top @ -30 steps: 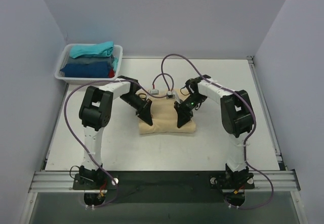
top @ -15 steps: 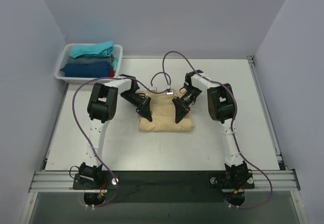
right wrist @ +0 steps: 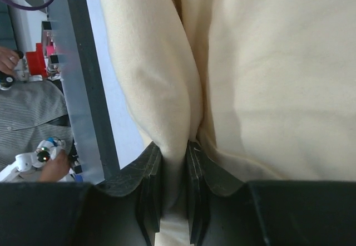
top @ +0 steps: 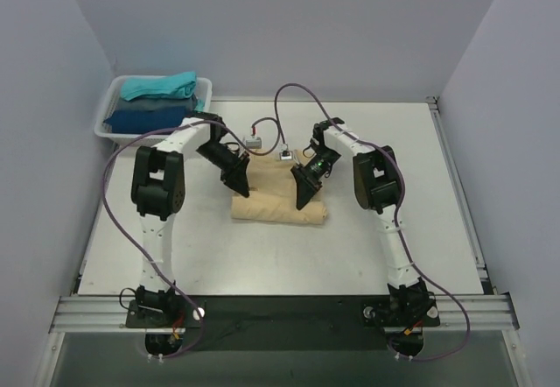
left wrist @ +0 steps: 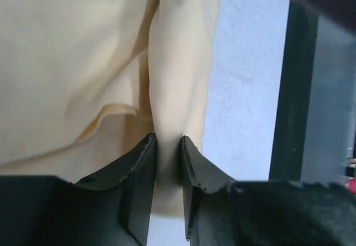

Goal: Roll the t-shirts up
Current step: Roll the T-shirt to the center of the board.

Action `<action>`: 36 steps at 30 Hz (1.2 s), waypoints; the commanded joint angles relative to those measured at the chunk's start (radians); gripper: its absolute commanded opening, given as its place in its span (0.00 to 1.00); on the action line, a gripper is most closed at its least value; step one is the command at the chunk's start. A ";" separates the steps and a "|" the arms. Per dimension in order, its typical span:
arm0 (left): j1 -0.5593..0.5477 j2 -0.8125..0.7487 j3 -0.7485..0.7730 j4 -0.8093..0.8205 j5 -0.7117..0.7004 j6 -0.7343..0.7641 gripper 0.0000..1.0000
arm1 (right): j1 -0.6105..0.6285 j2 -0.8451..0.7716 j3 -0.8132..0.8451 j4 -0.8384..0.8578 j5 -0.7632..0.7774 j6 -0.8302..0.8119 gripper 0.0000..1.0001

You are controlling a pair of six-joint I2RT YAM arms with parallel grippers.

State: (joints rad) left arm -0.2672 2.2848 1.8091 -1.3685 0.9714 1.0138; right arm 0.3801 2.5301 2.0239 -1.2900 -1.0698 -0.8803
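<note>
the right pair of jaws pinches a fold of the tan t-shirt [top: 271, 203].

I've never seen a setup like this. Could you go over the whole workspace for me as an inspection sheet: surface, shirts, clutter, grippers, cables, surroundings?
Surface: white table, flat, no stains seen.
Job's things: beige t-shirt lies folded into a thick pad mid-table; teal bundle and dark blue bundle sit in the white basket at the far left corner.
Clutter: nothing seen.
Grippers: left gripper is opening; right gripper pinches a fold of the beige t-shirt.
Cables: purple cables loop in the air from both arms, not caught in the cloth.
Surroundings: plain pale walls on three sides; metal rail at the near edge; a person beyond that rail.
</note>
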 commanded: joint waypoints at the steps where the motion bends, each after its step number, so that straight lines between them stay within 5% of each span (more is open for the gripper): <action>1: 0.014 -0.259 0.039 -0.120 -0.077 0.036 0.42 | 0.003 0.038 0.007 -0.235 0.125 0.018 0.15; 5: -0.038 -0.499 -0.186 0.331 -0.176 -0.116 0.44 | 0.003 0.032 0.015 -0.233 0.119 0.009 0.15; 7: -0.137 -0.694 -0.443 0.573 -0.411 -0.185 0.45 | 0.003 0.045 0.024 -0.232 0.123 0.024 0.15; 10: -0.304 -0.960 -0.877 1.188 -0.702 -0.153 0.69 | 0.005 0.090 0.064 -0.232 0.148 0.091 0.15; 11: -0.347 -1.008 -0.984 1.270 -0.741 -0.121 0.78 | 0.005 0.094 0.076 -0.232 0.151 0.098 0.14; 14: -0.455 -1.097 -1.217 1.483 -0.812 0.003 0.80 | 0.009 0.096 0.081 -0.233 0.154 0.093 0.14; 19: -0.575 -1.050 -1.390 1.808 -0.963 0.114 0.80 | 0.013 0.116 0.099 -0.232 0.165 0.124 0.14; 26: -0.648 -0.921 -1.475 2.011 -1.036 0.226 0.80 | 0.011 0.117 0.093 -0.232 0.159 0.122 0.14; 33: -0.653 -0.641 -1.472 2.245 -1.277 0.299 0.76 | 0.006 0.114 0.087 -0.235 0.153 0.118 0.14; 36: -0.646 -0.504 -1.462 2.371 -1.373 0.344 0.66 | 0.006 0.113 0.084 -0.233 0.153 0.116 0.14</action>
State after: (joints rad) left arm -0.9195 1.6238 0.3458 0.8036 -0.2119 1.2888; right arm 0.3859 2.6003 2.1059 -1.3548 -0.9993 -0.7479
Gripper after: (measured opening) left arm 0.701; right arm 0.192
